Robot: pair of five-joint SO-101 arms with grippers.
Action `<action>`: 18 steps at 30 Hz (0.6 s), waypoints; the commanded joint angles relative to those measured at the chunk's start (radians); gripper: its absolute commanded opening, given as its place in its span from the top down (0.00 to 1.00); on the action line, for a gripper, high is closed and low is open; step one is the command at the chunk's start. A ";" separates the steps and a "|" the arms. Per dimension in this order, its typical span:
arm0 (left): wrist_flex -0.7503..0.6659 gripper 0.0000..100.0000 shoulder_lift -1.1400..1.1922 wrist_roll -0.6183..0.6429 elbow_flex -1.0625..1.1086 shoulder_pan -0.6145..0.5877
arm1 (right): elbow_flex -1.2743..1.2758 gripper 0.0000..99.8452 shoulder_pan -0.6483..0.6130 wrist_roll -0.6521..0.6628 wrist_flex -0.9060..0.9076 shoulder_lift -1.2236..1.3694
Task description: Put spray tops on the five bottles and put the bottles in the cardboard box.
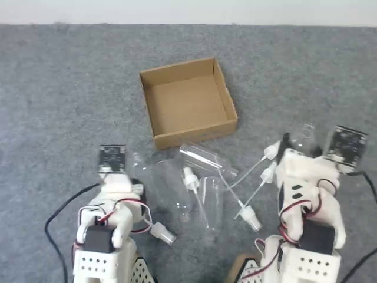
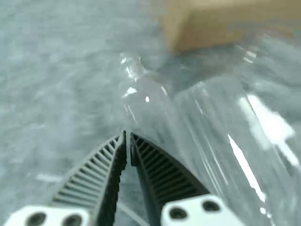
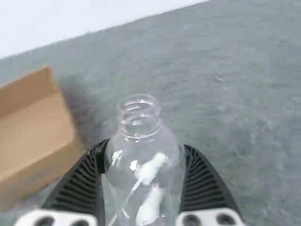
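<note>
Box [image 1: 191, 134], one; loose spray tops [image 1: 190, 177], five; one bottle [image 3: 138, 117] in right claw [image 3: 143, 153].

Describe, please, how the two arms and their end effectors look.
The left arm and right arm are white plastic with black motors and red and black cables. The left end effector and right end effector have black ribbed fingers.

High camera: I look steeply down over the table [image 1: 59, 88] from the near side, facing far. Wrist cameras: each rides low and close, also facing far. All three catch the cardboard box [image 1: 194, 134] [image 2: 225, 23] [image 3: 28, 127].
</note>
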 commanded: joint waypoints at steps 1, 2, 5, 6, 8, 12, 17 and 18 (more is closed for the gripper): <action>-0.094 0.99 -0.012 -0.106 -0.028 0.068 | -0.012 0.99 0.071 -0.038 -0.041 -0.025; -0.115 0.99 -0.012 -0.138 -0.044 0.063 | -0.012 0.99 0.082 -0.044 -0.047 -0.024; -0.157 0.99 -0.012 -0.229 -0.107 0.061 | -0.012 0.99 0.113 -0.071 -0.048 -0.025; -0.164 0.99 -0.012 -0.250 -0.131 0.061 | -0.012 0.99 0.124 -0.072 -0.048 -0.025; -0.166 0.99 -0.012 -0.284 -0.188 0.061 | -0.012 0.99 0.136 -0.072 -0.048 -0.025; -0.163 0.99 -0.012 -0.331 -0.288 0.071 | -0.012 0.99 0.139 -0.072 -0.048 -0.025; -0.161 0.95 -0.011 -0.402 -0.380 0.072 | -0.012 0.99 0.202 -0.075 -0.061 -0.027; -0.158 0.92 -0.008 -0.399 -0.389 0.072 | -0.011 0.99 0.216 -0.083 -0.067 -0.027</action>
